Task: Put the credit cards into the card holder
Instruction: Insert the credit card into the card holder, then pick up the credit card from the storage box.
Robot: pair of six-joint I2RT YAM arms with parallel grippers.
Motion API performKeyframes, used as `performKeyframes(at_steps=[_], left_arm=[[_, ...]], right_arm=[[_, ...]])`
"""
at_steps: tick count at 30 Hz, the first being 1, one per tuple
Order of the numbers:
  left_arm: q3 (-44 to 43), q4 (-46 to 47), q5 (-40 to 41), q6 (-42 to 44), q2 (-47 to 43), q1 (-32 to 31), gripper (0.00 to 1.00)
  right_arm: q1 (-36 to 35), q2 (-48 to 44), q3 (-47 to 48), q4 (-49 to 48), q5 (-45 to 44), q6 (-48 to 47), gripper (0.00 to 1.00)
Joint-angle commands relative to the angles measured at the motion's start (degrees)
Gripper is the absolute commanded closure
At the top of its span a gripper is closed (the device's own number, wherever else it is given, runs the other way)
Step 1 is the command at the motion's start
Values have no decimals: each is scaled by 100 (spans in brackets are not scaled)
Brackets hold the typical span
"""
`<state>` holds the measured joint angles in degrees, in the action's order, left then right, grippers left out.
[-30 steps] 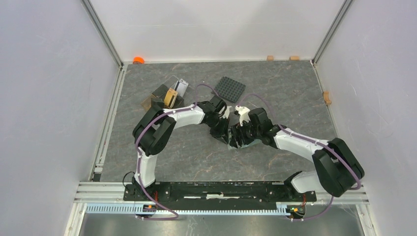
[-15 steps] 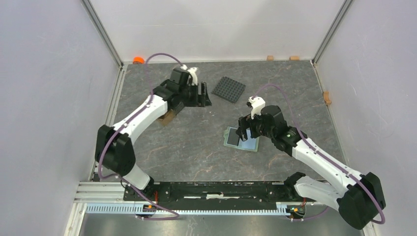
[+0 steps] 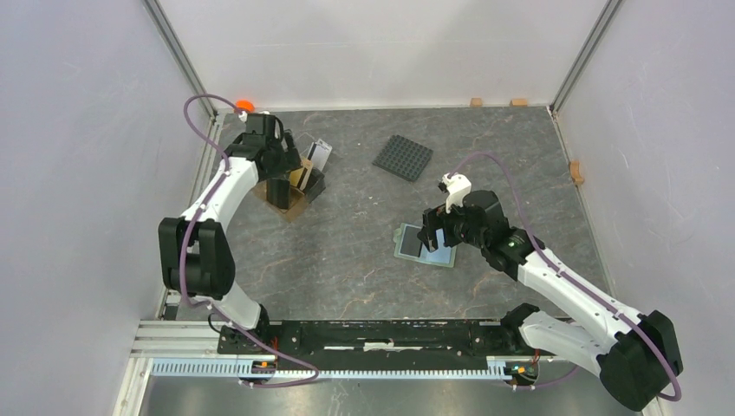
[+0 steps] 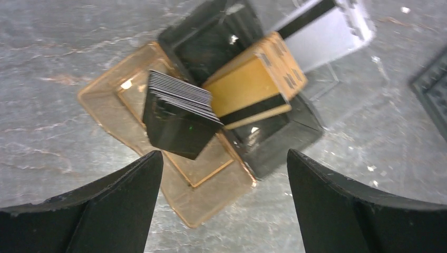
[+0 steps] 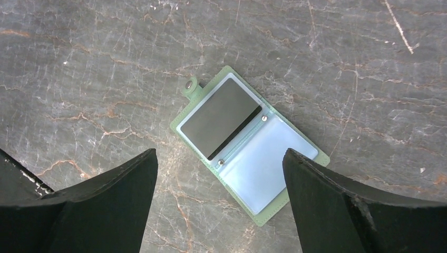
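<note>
The card holder [image 3: 425, 246] lies open on the table, sage-green rim, light blue inside [image 5: 263, 168]. A dark card [image 5: 219, 118] sits in its left pocket. My right gripper [image 5: 220, 155] hovers over it, open and holding nothing [image 3: 431, 230]. More credit cards stand in trays at the far left: a black stack [image 4: 179, 121], a tan-gold stack [image 4: 245, 87] and white-grey ones [image 4: 321, 34]. Open and empty, my left gripper [image 4: 224, 155] hangs above the brown tray's back end.
The brown tray [image 4: 205, 195] overlaps a black tray [image 4: 284, 137]. A black studded plate [image 3: 403, 158] lies at the back centre. An orange object [image 3: 244, 106] sits in the back left corner. Small wooden blocks [image 3: 518, 101] line the back and right edges.
My left arm swung from the card holder to the card trays at the far left and its gripper opened. The right gripper opened fully and drew back; the holder now shows with the dark card inside.
</note>
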<state>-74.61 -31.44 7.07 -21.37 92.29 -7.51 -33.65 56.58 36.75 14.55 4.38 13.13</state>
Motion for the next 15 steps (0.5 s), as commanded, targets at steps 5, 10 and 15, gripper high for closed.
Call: performKeyframes(at_steps=[5,10,15], left_arm=[[-36,-55,540,170,518,241,5],[-72,-5,232,117,821,295,2],[-63,1,-47,63,1012,298,2]], right_arm=[[-1,-64,-107,-355,307,82,8],[-1,-60,-124,-400,351,86,8],[-1,-11,-124,-421,357,111,8]])
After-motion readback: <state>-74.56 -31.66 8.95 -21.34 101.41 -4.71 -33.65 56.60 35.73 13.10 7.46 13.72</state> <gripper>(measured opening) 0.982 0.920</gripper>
